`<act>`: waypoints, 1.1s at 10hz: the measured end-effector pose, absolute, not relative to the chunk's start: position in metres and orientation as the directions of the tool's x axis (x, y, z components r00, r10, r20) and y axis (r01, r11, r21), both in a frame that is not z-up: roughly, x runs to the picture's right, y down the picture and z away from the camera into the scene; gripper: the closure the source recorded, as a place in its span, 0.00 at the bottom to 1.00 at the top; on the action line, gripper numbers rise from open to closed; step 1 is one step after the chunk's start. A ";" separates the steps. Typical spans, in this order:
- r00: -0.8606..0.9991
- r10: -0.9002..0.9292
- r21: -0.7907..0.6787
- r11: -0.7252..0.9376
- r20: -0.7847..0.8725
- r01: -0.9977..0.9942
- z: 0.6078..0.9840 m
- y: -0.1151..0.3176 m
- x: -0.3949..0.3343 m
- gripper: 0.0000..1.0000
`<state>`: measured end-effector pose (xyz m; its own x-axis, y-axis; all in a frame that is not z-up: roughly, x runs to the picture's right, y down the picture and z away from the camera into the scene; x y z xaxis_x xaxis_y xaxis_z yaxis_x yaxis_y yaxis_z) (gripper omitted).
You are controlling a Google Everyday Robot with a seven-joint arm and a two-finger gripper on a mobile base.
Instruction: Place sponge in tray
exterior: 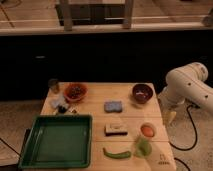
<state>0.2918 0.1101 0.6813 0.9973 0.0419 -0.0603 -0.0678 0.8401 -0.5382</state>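
Camera view: gripper (170, 118) far rt, sponge (113, 106) well apart.

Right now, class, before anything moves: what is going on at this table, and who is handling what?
A white robot arm stands at the right of the wooden table. Its gripper hangs pointing down just off the table's right edge and touches none of the items. The blue-grey sponge lies flat near the middle of the table, apart from the gripper. The green tray sits at the front left with nothing in it, so the sponge is not yet placed.
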 end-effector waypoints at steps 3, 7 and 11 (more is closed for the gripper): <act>0.997 0.042 -0.538 0.840 -0.060 -0.068 0.681 0.110 0.292 0.20; 0.999 0.023 -0.533 0.845 -0.046 -0.044 0.689 0.105 0.271 0.20; 1.000 -0.017 -0.527 0.850 -0.018 0.005 0.703 0.097 0.221 0.20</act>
<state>0.2210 0.0967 0.7033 0.9997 -0.0169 -0.0176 0.0051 0.8499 -0.5268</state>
